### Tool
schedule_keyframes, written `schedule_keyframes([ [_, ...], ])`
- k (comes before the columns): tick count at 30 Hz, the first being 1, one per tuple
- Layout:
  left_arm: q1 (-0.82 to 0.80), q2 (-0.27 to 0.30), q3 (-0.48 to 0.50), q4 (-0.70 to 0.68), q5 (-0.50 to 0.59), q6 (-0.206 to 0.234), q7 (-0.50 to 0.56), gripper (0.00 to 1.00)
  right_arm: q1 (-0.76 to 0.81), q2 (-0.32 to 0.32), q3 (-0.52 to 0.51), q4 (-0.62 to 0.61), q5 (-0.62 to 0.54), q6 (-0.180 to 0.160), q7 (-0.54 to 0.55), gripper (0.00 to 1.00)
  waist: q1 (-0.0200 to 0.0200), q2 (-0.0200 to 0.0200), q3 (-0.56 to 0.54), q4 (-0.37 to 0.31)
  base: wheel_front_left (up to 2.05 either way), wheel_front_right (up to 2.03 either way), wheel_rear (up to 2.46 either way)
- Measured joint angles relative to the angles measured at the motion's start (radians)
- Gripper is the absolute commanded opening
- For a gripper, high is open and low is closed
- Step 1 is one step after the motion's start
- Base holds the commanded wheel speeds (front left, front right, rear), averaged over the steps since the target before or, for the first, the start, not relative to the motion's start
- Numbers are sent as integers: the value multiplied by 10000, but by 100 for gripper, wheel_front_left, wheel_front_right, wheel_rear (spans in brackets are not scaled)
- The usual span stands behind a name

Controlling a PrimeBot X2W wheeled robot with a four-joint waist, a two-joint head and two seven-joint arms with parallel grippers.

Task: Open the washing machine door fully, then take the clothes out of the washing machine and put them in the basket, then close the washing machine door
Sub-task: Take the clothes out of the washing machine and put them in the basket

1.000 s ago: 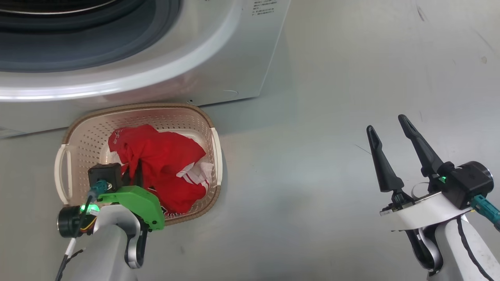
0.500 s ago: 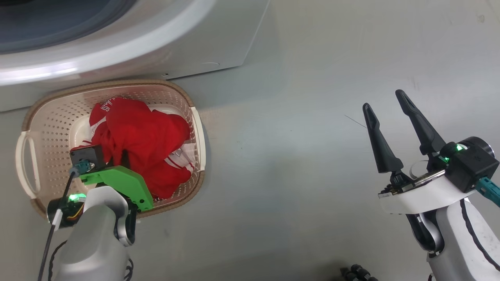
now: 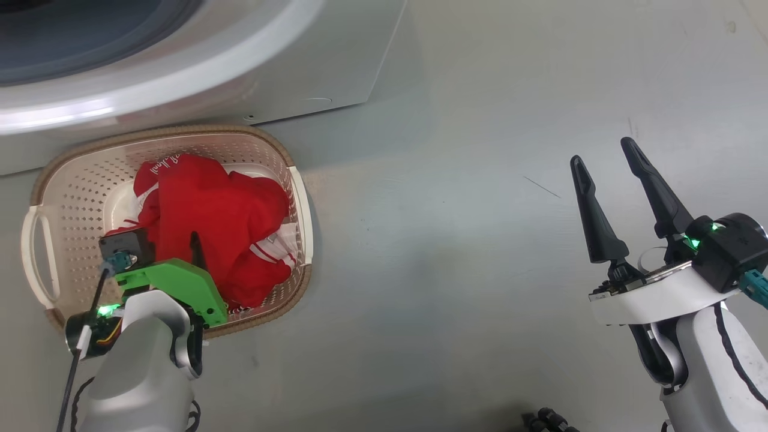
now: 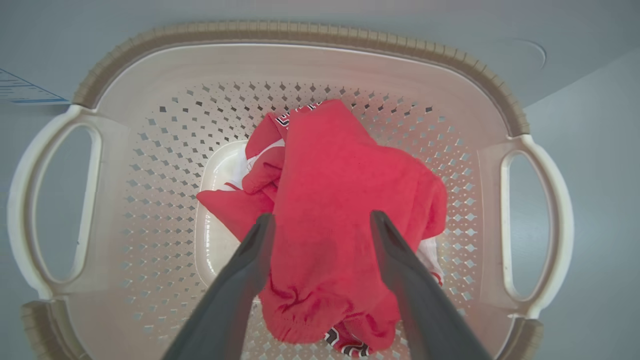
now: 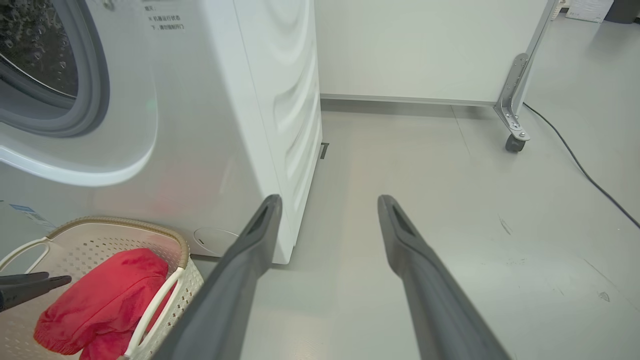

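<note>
Red clothes (image 4: 340,165) heaped inside basket (image 4: 300,32). Over basket: left gripper (image 4: 320,220), 2 fingers spread above heap. Well right of basket: right gripper (image 3: 602,151), fingers spread, empty. Behind basket: washing machine (image 3: 336,66).

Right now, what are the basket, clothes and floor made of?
Basket: cream moulded plastic, slightly glossy, sides punched with small holes; brown rim looks woven, maybe imitation.
Clothes: soft matte red fabric, fuzzy, crumpled folds; probably knit or fleece.
Floor: smooth grey, faint sheen, scuffed; maybe coated concrete or vinyl.
</note>
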State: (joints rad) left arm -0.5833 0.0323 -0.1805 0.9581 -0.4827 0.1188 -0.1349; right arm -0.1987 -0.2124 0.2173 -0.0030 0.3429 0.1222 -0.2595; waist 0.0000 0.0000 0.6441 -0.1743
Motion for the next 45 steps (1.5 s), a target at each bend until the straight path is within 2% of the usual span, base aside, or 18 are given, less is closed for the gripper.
schedule_keyframes([
  [9, 7, -12, -94, 69, -167, 0, -1034, 100, -1, 75, 63, 224, 0, 0, 0, 100, 0, 0, -528, 192, 0, 0, 0],
  [18, 206, -33, -295, -729, -46, 0, -1225, 100, 56, 73, -199, 453, -8, 0, 0, 100, 0, 0, -1219, 515, 0, 0, 0],
  [30, 1273, -46, -71, -4132, 640, 0, -1218, 100, 688, 107, -529, 754, -290, 0, 2, 100, 0, 0, -2546, 1205, 0, 0, 0],
  [45, 3261, -38, -73, -6736, 1693, 0, -1218, 100, 1393, 324, -512, 895, -571, -23, 2, 100, 0, 0, -4210, 1893, 0, 0, 0],
])
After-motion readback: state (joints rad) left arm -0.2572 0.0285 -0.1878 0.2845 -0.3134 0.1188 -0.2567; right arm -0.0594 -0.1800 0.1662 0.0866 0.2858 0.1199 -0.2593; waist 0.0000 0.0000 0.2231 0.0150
